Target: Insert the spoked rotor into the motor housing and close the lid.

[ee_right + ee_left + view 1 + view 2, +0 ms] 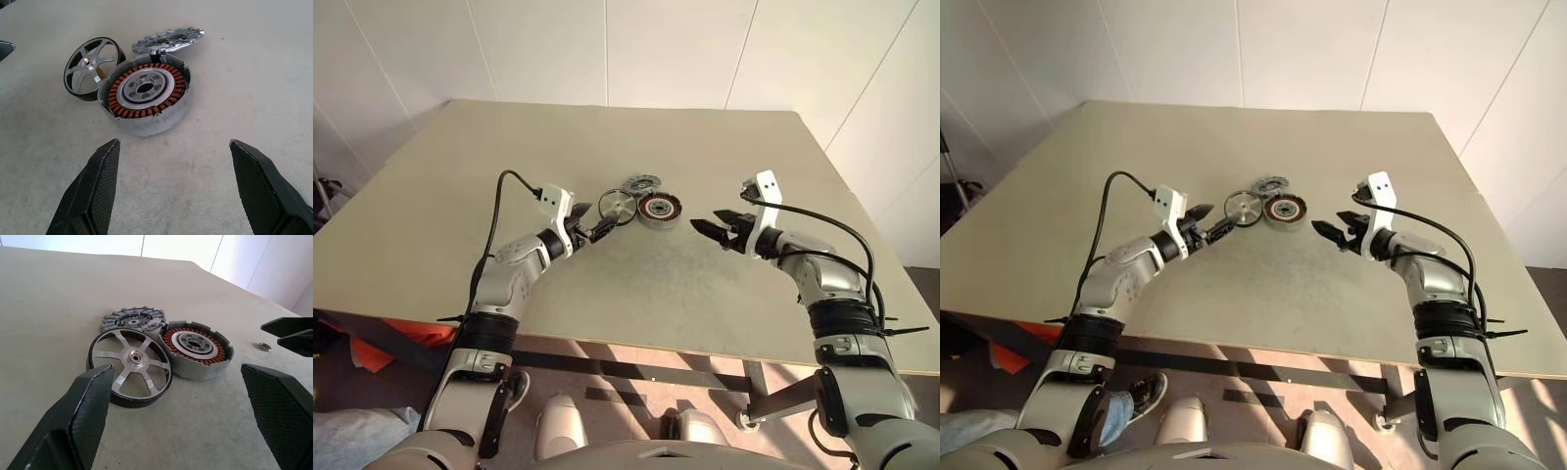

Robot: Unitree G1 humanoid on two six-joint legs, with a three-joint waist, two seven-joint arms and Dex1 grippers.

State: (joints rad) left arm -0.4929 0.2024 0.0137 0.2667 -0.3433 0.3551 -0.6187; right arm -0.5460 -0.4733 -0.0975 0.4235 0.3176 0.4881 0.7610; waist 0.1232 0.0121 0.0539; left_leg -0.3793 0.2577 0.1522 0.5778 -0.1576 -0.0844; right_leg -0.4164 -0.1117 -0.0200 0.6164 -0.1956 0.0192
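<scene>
Three motor parts are lying clustered near the middle of the pale beige table [460,157]. The spoked rotor [130,368], a small disc with a thin black rim and a shiny silver six-spoke face, is leaning tilted, its edge touching the motor housing [145,96], a round silver metal cup ringed inside with reddish-copper windings around a dark centre. The lid [132,320], a flat matte-grey slotted disc, is resting behind both, propped against them.

The left gripper [588,233] is hovering just beside the rotor, its two black fingers spread wide and holding nothing. The right gripper [1336,229] is facing the housing from the opposite side, fingers likewise spread and empty. A small silvery button-like object [264,346] is lying on the table near the right gripper.

The rotor is probably rigid, light and smooth, so it is likely to slip if pinched on its polished face; gripping across the black rim appears safer. The housing looks heaviest and stiff; its copper windings are probably delicate, so its outer wall is the better place for bracing.
</scene>
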